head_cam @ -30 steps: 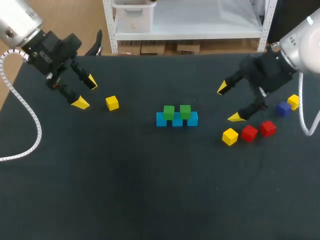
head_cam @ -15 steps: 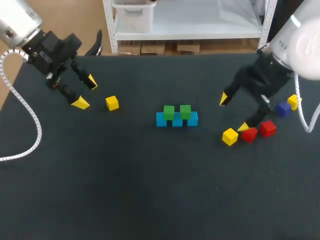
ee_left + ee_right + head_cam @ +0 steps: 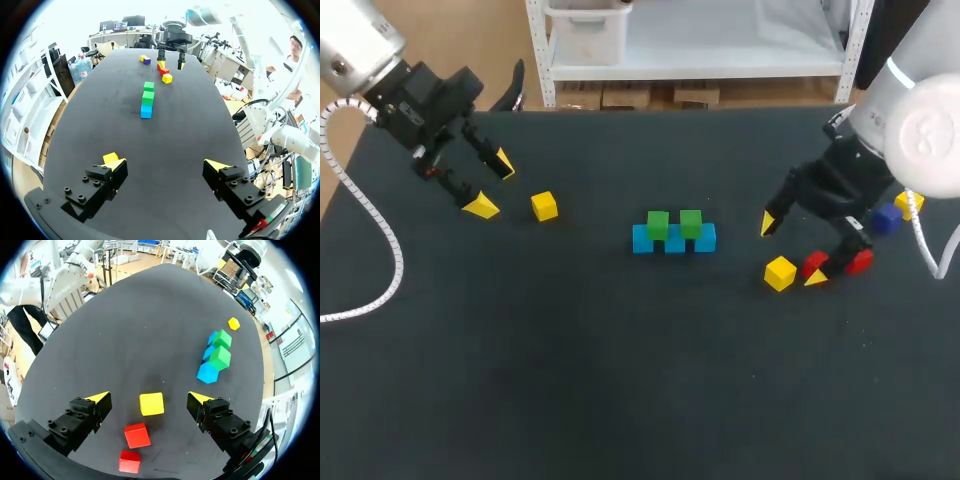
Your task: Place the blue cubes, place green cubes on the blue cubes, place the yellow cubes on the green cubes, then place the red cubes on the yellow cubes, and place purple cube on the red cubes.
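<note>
The right gripper is above a yellow cube, fingers spread wide and touching nothing. The cube is lying on the tabletop at 4 o'clock from the green cubes. Centre the fingers on opposite flat faces, clear of the red cube at its 3 o'clock, before closing. The left gripper is standing open-fingered.

3 blue cubes rowed, 2 green cubes atop; yellow cubes, red cubes, purple cube scattered.

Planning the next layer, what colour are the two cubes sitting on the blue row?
Those are green cubes; the head view shows them best.
</note>
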### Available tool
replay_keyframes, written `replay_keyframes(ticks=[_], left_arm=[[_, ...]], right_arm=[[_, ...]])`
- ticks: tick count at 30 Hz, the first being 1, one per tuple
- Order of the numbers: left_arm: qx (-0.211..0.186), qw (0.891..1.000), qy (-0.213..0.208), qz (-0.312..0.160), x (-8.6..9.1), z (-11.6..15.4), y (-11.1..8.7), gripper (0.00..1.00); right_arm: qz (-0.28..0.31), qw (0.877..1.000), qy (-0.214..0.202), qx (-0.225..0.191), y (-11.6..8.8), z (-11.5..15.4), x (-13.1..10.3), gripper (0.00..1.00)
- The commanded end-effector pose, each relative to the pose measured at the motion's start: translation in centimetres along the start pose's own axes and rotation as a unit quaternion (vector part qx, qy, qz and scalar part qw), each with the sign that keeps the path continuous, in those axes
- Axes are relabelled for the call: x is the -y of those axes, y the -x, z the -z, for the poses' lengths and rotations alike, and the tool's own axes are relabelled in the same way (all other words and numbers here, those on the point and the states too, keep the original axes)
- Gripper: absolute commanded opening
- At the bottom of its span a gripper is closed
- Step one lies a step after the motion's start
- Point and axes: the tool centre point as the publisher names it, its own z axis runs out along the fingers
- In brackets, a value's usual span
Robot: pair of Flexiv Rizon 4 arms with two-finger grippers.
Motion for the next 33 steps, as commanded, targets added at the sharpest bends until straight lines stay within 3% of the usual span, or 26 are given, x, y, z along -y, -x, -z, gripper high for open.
replay_keyframes(ticks=[1,16,23,27,33], left_arm=[[0.0,1.0,-0.001,-0.001,-0.1,0.0,0.0,1.0],[0.0,1.0,-0.001,-0.001,-0.1,0.0,0.0,1.0],[0.0,1.0,-0.001,-0.001,-0.1,0.0,0.0,1.0],[0.0,1.0,-0.001,-0.001,-0.1,0.0,0.0,1.0],[0.0,1.0,-0.001,-0.001,-0.1,0.0,0.0,1.0]], right_arm=[[0.004,1.0,0.01,0.005,-1.1,-0.6,1.1,1.0],[0.018,0.999,0.03,-0.005,-2.4,-2.7,0.8,1.0],[0.011,1.0,0.029,-0.005,-2.7,-3.0,0.5,0.68],[0.011,0.999,0.031,-0.007,-2.8,-3.2,0.4,0.57],[0.015,0.999,0.033,-0.002,-2.8,-3.5,0.6,0.49]])
